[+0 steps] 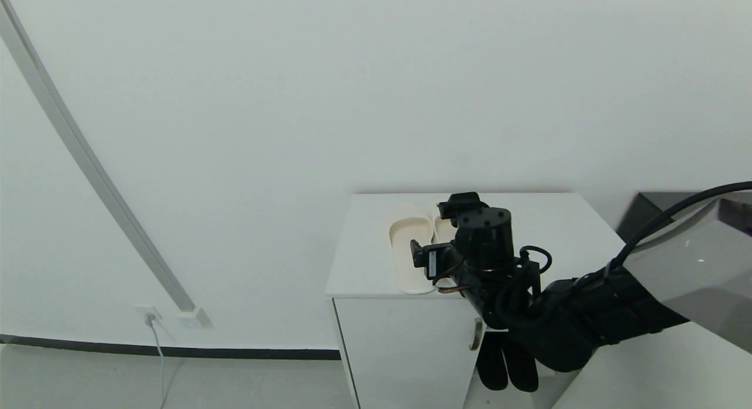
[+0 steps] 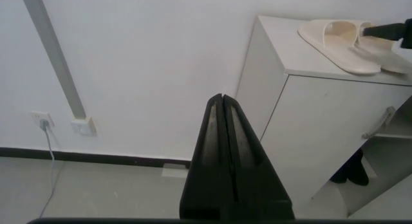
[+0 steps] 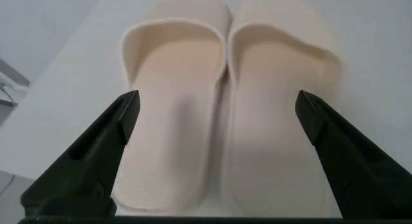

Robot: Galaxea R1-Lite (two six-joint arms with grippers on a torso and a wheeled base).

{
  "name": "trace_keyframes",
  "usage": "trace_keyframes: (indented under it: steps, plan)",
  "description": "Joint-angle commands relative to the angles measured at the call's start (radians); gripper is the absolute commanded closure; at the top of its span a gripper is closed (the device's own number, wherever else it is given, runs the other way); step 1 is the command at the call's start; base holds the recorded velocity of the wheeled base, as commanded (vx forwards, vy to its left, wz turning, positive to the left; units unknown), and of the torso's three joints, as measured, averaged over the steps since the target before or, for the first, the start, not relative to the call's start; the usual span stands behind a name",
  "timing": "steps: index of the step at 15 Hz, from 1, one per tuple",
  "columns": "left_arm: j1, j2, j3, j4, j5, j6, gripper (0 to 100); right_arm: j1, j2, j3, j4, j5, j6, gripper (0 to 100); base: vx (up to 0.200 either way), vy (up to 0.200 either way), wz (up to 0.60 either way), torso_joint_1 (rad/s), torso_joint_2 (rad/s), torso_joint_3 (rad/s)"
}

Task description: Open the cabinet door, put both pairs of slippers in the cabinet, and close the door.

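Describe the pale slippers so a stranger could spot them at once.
Find the white cabinet against the wall. On its top, near the front edge, lie the cream slippers, side by side. The only other pair, lower down, is black.

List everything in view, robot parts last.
cabinet: one, white, against the wall
cream slippers: one pair, cream, on the cabinet top
black slippers: one pair, black, low inside the open cabinet
door handle: one, silvery, on the door edge
wall socket: one, white, low on the wall, cable plugged in
trunking: one, pale grey, slanting up the wall
right gripper: one, black, open over the cream slippers
left gripper: one, black, shut, left of the cabinet
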Motion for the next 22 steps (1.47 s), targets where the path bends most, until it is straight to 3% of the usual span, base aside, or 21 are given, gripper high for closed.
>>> trace_keyframes:
  steps: [1,9,16,17,22]
  plan:
    - [0.000,0.001,0.000,0.000,0.001,-0.001,100,-0.020,0.118,-0.107,0.002,0.000,0.004,0,0.000,0.000,0.00,0.000,0.00,0.000]
    - [0.000,0.001,0.000,0.000,0.001,-0.002,100,-0.078,0.236,-0.326,0.084,0.003,-0.002,0,0.000,0.000,0.00,0.000,0.00,0.000]
    - [0.000,0.001,0.000,0.000,0.001,-0.002,100,-0.097,0.284,-0.426,0.130,0.031,-0.006,0,0.000,0.000,0.00,0.000,0.00,0.000]
    - [0.000,0.001,0.000,0.000,0.001,-0.002,100,-0.097,0.284,-0.428,0.128,0.033,-0.006,100,0.000,0.000,0.00,0.000,0.00,0.000]
    - [0.000,0.001,0.000,0.000,0.001,-0.002,100,-0.098,0.304,-0.446,0.128,0.033,-0.006,100,0.000,0.000,0.00,0.000,0.00,0.000]
